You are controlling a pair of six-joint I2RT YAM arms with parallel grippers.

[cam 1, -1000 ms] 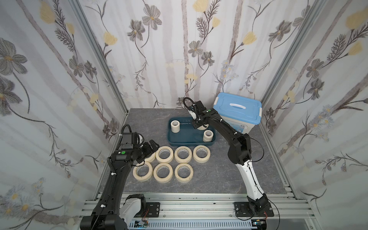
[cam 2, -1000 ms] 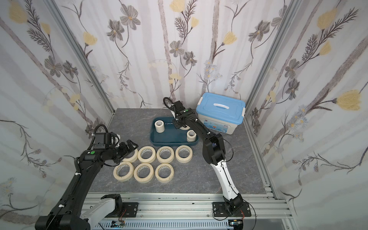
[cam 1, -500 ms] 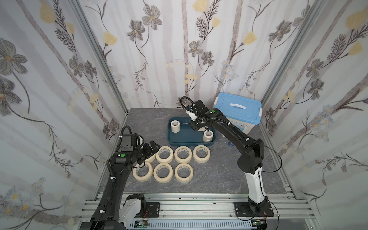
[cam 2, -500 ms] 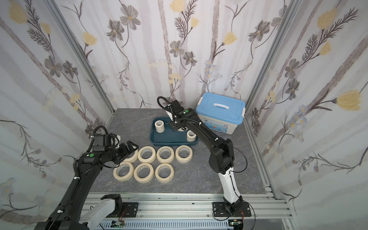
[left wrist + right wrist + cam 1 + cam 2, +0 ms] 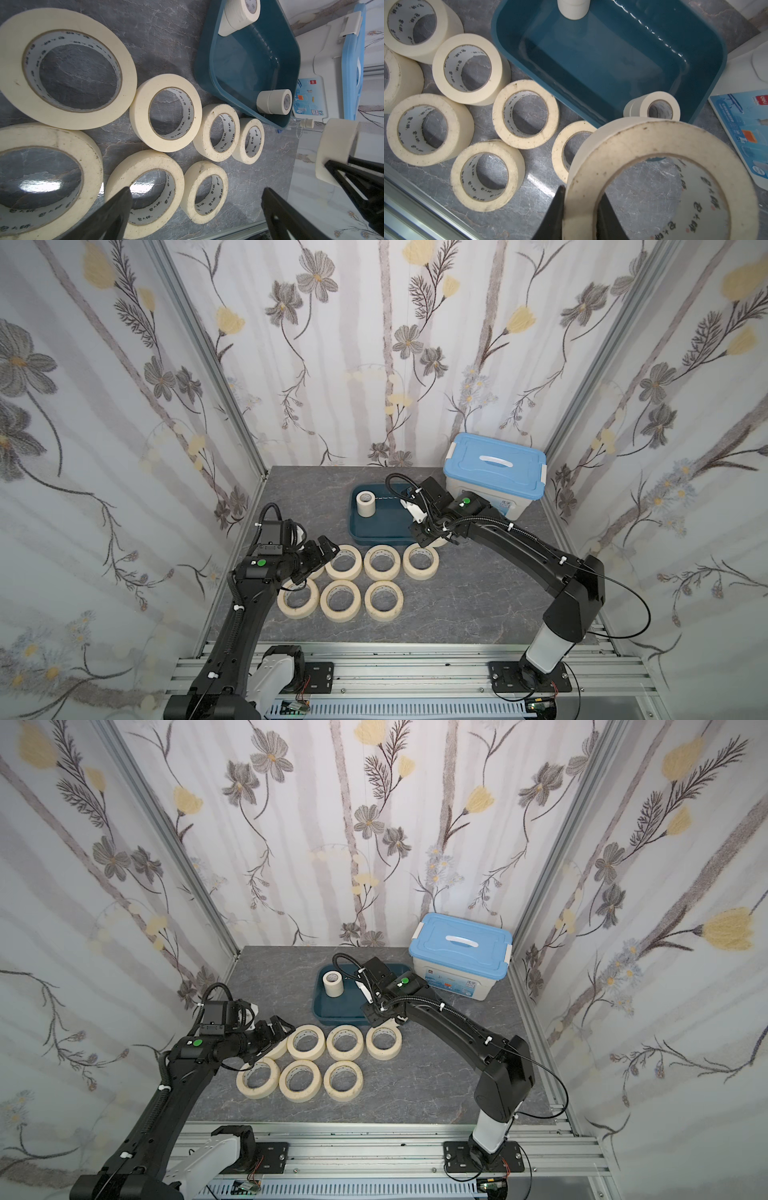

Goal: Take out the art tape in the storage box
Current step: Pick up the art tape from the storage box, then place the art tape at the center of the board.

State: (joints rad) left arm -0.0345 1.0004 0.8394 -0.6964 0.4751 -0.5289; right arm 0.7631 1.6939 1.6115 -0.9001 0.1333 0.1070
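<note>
Art tape, large roll (image 5: 662, 178): clamped by its wall between the right fingers (image 5: 556, 216), one finger outside the ring, one inside. Right gripper (image 5: 428, 533) hangs over the near right corner of the storage box (image 5: 374, 526); the held roll is off the table, seen in the left wrist view (image 5: 336, 149) raised beyond the tray's edge.

Left gripper (image 5: 324, 549): fingers (image 5: 112, 212) spread wide, nothing between them, hovering over the left end of the rolls laid out on the table.

Table (image 5: 457, 605): dark grey, marble-veined. Walls on three sides papered with grey and yellow flowers. Aluminium rail along the near edge, both arm bases on it.

Seven large rolls (image 5: 382, 599) show lying flat in front of the box in both top views, in two rows, close together or touching; the left arm covers part of the far row.

Storage box: shallow teal tray, no lid. Inside, small rolls (image 5: 652, 106) stand stacked at the near right corner, and another small stack (image 5: 365, 504) at the far left corner. Rest of the tray floor bare.

White tub with blue lid (image 5: 494, 472) sits just right of the tray, against the back corner.
</note>
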